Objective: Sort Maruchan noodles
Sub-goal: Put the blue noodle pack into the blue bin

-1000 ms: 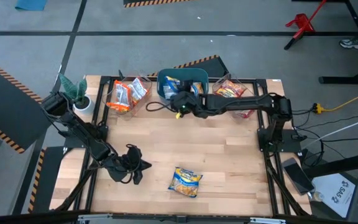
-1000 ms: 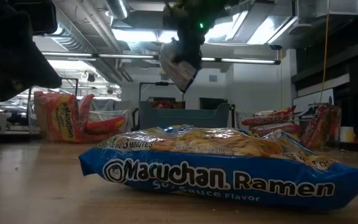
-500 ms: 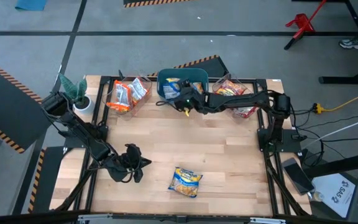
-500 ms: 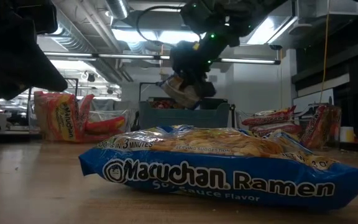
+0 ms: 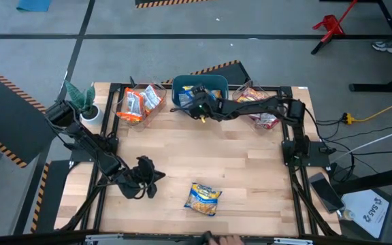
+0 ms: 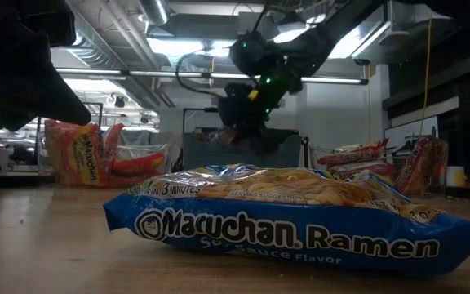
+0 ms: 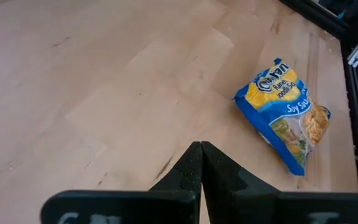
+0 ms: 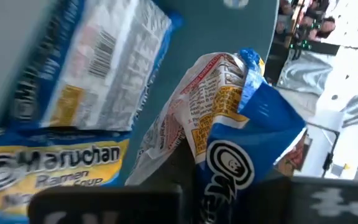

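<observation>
A blue Maruchan packet (image 5: 204,198) lies flat on the near middle of the table, filling the low view's foreground (image 6: 292,220), and shows in the left wrist view (image 7: 288,112). My left gripper (image 5: 148,178) hovers shut to its left (image 7: 201,165), touching nothing. My right gripper (image 5: 194,102) reaches into the teal bin (image 5: 215,83) at the far edge, shut on a blue-white packet (image 8: 229,118). Other blue packets (image 8: 73,87) lie in the bin beneath it. My right gripper pinches the blue-white packet between its two fingers at one crumpled end (image 8: 225,171). It slants down into the bin from the table's right side. The packet sticks out ahead of the fingers, over the packets in the bin; whether it rests on them I cannot tell.
A clear container with orange packets (image 5: 139,103) stands left of the bin, and one with red packets (image 5: 257,102) stands right of it. A potted plant (image 5: 80,102) sits at the far left corner. Bare wood lies between the bins and the near packet.
My right gripper has lowered the blue-white packet from above the teal bin into it. The left arm and the packet on the table have stayed put.
</observation>
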`<state>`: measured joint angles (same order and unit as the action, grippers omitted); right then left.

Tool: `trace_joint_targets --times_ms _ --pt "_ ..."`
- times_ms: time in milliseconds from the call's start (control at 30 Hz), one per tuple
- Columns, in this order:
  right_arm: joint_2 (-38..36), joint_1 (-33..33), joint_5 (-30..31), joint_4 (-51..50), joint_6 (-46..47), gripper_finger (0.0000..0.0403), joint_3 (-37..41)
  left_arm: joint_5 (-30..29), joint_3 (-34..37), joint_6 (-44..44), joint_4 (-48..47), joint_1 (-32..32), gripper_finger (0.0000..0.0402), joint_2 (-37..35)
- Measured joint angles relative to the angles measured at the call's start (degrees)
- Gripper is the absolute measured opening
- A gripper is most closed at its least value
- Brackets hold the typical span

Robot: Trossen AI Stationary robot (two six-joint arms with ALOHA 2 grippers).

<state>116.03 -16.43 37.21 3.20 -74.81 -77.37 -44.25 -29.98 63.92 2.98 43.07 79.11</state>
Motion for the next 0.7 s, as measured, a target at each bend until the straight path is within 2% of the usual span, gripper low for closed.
trace_joint_targets --times_ms 200,400,567,700 --pt "1.92 -0.65 1.07 -0.21 -0.22 0.0034 -2.4 -0.03 0.0 0.16 0.0 -0.35 0.0 0.0" --pt "1.94 -0.43 -2.39 -1.34 4.24 0.0035 -5.7 -0.04 0.0 0.36 0.02 -0.35 0.0 0.0" --pt "1.94 -0.59 -4.77 -7.17 7.61 0.0036 -7.99 0.04 0.0 0.5 0.04 -0.35 0.0 0.0" --pt "1.94 -0.92 -5.36 -10.39 9.58 0.0064 -8.32 0.04 0.0 0.52 0.04 -0.35 0.0 0.0"
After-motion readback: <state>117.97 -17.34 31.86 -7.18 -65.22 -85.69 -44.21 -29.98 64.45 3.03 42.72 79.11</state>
